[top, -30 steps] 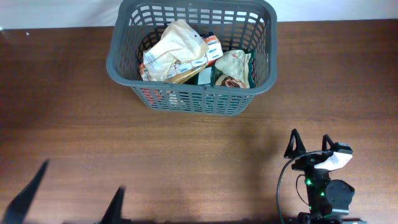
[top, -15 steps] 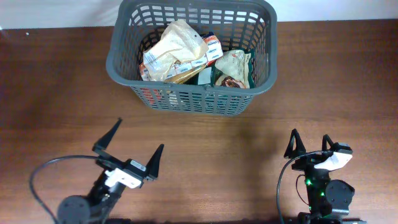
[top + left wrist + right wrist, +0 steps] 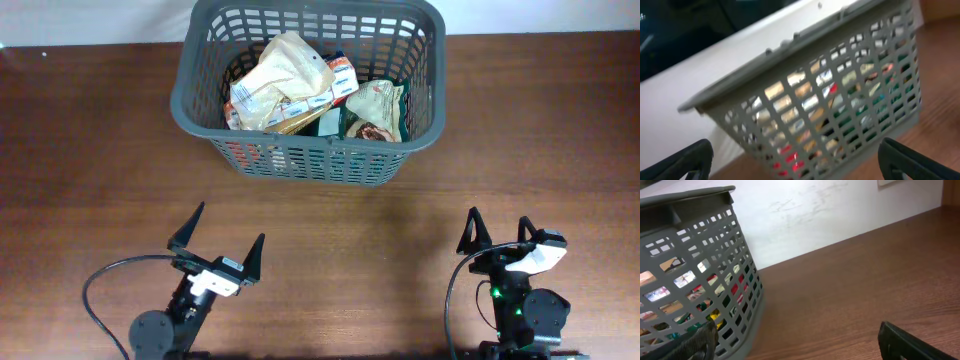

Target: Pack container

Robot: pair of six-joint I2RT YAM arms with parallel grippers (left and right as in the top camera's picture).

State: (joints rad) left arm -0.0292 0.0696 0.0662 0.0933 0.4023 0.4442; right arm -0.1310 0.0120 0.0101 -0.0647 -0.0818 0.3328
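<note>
The container (image 3: 200,112) is a dark grey slotted basket at the back middle of the table. It holds several snack packets, among them a large tan one (image 3: 280,80) and a green-edged one (image 3: 378,108). It also shows in the left wrist view (image 3: 805,85) and the right wrist view (image 3: 695,280), with packets seen through the slots. My left gripper (image 3: 220,238) is open and empty near the front left, well short of the basket. My right gripper (image 3: 497,235) is open and empty at the front right.
The brown wooden table (image 3: 100,180) lies bare on both sides of the basket. A white wall (image 3: 840,215) stands behind the table's far edge.
My left arm has swung in from the bottom left corner and come down toward the table, its open fingers now pointing at the basket. The right arm has not moved.
</note>
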